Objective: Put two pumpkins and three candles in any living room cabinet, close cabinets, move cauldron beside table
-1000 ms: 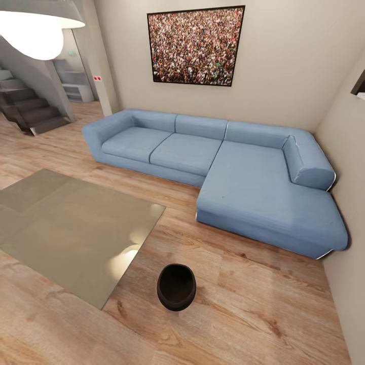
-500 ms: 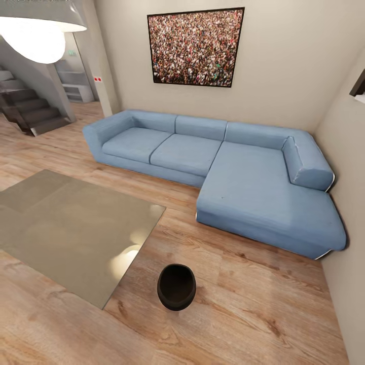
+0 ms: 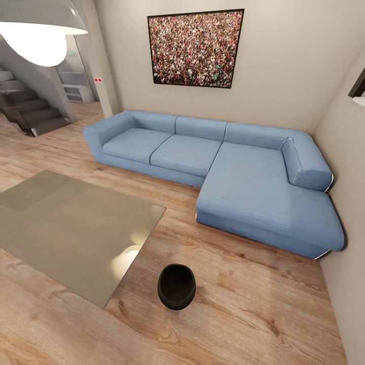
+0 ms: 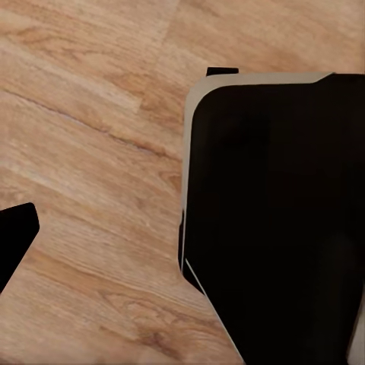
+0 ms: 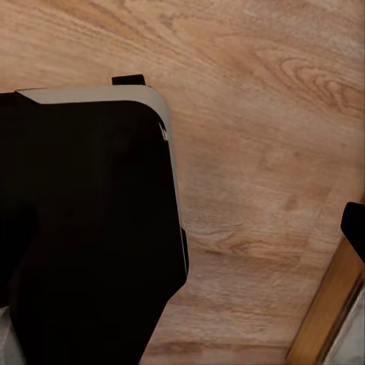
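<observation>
Head view: the cauldron [image 3: 176, 286] stands upright on the wooden floor [image 3: 263, 309], mouth up, just beside the near right corner of the table [image 3: 76, 230] but apart from its edge, with a narrow strip of boards between them. The table's glossy grey-beige top is bare and reflects the lamp [image 3: 35, 30] hanging at upper left. Beyond it, a blue corner sofa [image 3: 223, 172] runs along the far wall under a framed picture [image 3: 195, 46], its long section reaching forward along the right-hand wall. Open floor lies between the table's far edge and the sofa, a wider band between the cauldron and the sofa's front, and more boards in front of the cauldron. A staircase [image 3: 30, 109] rises at far left. Left wrist view: a large black body with a pale rim [image 4: 274, 220] hangs over the wooden boards, and one dark finger tip [image 4: 14, 236] shows at the frame's edge; how far the left claw stands open cannot be told, and nothing is seen held or touched. Right wrist view: a like black body [image 5: 87, 228] covers the boards, with a dark finger tip [image 5: 354, 228] at the edge and a wooden strip [image 5: 327, 308] near it; the right claw's opening likewise cannot be told, and no object is seen in its grasp.
</observation>
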You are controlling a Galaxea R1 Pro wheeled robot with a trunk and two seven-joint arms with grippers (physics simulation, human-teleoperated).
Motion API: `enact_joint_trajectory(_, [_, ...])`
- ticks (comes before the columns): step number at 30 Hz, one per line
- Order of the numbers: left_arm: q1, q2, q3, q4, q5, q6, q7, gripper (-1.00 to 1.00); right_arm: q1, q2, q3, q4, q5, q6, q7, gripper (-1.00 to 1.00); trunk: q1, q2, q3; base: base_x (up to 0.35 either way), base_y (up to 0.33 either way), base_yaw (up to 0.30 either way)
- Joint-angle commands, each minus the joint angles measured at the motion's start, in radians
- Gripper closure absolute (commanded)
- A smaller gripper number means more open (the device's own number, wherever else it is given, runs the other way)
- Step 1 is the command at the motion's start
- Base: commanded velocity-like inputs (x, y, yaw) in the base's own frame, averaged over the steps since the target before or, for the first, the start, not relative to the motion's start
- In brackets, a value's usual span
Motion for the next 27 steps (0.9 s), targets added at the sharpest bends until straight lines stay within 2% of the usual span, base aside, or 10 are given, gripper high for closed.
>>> enact_joint_trajectory(1, [0.0, 0.0, -0.009, 0.0, 0.006, -0.001, 0.004, -1.0, 0.0, 0.001, 0.009, 0.0, -0.009, -0.003, -0.003, -1.0, -0.004, 0.006, 0.002, 0.0, 0.0, 0.0])
enact_joint_trajectory(21, [0.0, 0.0, -0.019, -0.001, 0.0, -0.001, 0.004, -1.0, 0.009, -0.001, 0.008, 0.0, -0.009, -0.004, -0.002, -1.0, -0.08, 0.146, 0.065, 0.0, 0.0, 0.0])
enact_joint_trajectory(27, [0.0, 0.0, -0.021, -0.001, -0.001, -0.001, 0.005, -1.0, 0.009, 0.001, 0.007, -0.002, -0.01, -0.015, -0.002, -1.0, -0.08, 0.146, 0.066, 0.0, 0.0, 0.0])
